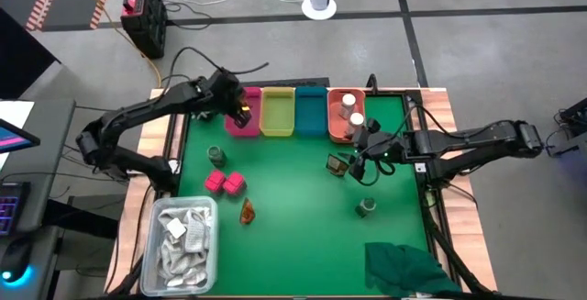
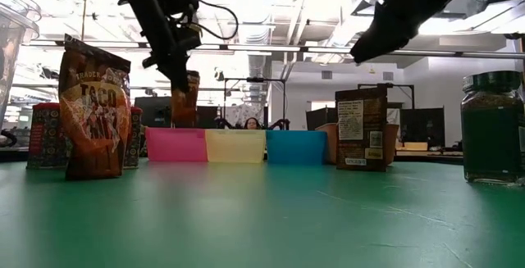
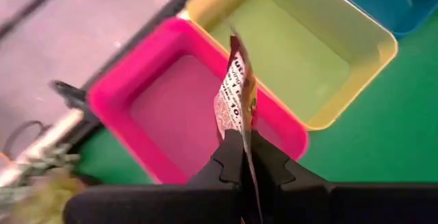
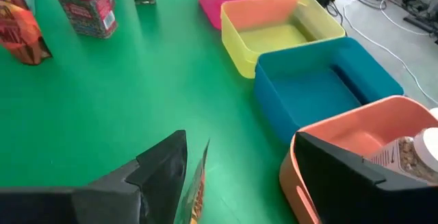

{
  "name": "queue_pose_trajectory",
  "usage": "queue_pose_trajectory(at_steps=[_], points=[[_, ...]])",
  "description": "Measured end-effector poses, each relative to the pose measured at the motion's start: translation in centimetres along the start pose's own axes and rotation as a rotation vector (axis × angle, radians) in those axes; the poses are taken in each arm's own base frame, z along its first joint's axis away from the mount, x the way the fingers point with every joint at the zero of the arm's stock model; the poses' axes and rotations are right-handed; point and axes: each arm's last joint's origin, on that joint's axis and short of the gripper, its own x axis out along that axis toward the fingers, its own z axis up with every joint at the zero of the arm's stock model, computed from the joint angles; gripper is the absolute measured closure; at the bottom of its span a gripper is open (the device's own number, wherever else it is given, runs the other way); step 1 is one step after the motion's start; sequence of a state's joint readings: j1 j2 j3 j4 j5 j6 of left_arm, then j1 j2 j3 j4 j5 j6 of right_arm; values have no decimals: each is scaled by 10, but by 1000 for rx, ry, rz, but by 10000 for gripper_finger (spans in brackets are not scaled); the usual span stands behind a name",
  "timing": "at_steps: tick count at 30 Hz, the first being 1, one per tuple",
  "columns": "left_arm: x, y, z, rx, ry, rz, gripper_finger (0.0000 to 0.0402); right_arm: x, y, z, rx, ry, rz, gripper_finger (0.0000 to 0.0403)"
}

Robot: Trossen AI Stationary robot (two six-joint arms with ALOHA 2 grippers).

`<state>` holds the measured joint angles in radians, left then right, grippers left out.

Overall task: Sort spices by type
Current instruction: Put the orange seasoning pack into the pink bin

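**Four bins in a row, one sachet in the air over the pink one**

Four plastic bins sit side by side at the table's twelve o'clock edge: a pink bin (image 1: pixel 244 116), a yellow bin (image 1: pixel 278 112), a blue bin (image 1: pixel 311 112) and a salmon-orange bin (image 1: pixel 337 127).

The left gripper (image 3: pixel 244 148) hangs above the pink bin, its jaws pressed together on the upper edge of a flat orange-brown printed sachet (image 3: pixel 236 90), which hangs down from the fingers.

The right gripper (image 1: pixel 365 147) hovers near the table's middle, towards three o'clock, with jaws spread wide and nothing between them. A second orange-brown sachet (image 1: pixel 336 163) stands on the green mat just below it, at its seven o'clock.

Two white-capped glass jars (image 1: pixel 349 107) stand inside the salmon-orange bin. One round green jar (image 1: pixel 216 155) stands at nine o'clock from the mat's centre, and another round green jar (image 1: pixel 366 207) at five o'clock. Two pink cube packets (image 1: pixel 225 183) lie touching at eight o'clock, with a third orange-brown sachet (image 1: pixel 247 212) just beyond them at seven o'clock.
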<state>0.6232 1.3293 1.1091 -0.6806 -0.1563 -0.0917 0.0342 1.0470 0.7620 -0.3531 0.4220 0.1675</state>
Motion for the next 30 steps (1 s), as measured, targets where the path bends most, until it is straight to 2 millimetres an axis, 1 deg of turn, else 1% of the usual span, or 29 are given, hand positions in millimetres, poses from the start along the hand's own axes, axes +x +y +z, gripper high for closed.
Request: queue_pose_trajectory(at_steps=[2, 5, 9, 13, 16, 19, 30], points=[[6, -4, -2, 12, 29, -8, 401, -1, 1, 0, -2, -5, 6, 108], [21, -13, -3, 53, 66, -20, 401, -1, 3, 0, -15, -7, 11, 108], [40, -21, -7, 182, 135, -53, 401, -2, 5, 0, -22, -8, 20, 108], [50, -23, -10, 286, 178, -78, 401, -3, 6, 0, -20, -7, 24, 108], [52, -22, -11, 321, 187, -79, 395, -3, 6, -1, -16, -6, 24, 108], [52, -21, -11, 308, 196, -74, 383, -3, 6, 0, -15, -7, 24, 108], [51, -20, -16, 280, 245, -66, 311, -3, 6, 0, -5, -12, 25, 108]])
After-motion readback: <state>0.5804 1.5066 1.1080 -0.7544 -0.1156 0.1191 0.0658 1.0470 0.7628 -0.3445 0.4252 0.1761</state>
